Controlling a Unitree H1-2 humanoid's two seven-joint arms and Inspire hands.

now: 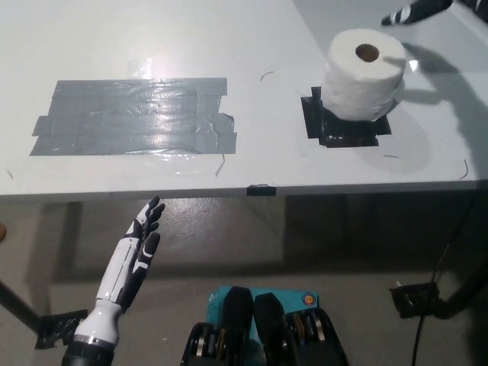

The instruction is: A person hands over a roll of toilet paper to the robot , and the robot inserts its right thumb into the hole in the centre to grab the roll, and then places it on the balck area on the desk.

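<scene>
Roll of toilet paper (pixel 364 75) stands upright on the black area (pixel 341 120) of the desk (pixel 229 38), its centre hole facing up and empty; the black patch shows around the roll's base on the left and near sides; nothing touches the roll. My right hand (pixel 415 11) sits at the top right edge of the view, beyond the roll and apart from it; only dark fingers with a white band behind the tip show, holding nothing, and I cannot tell whether the hand is spread or curled. My left hand (pixel 139 248) rests below the desk's near edge at lower left, fingers straight and slightly apart, empty. A broad patch of grey tape (pixel 133 116) lies on the desk well to the left of the roll.
</scene>
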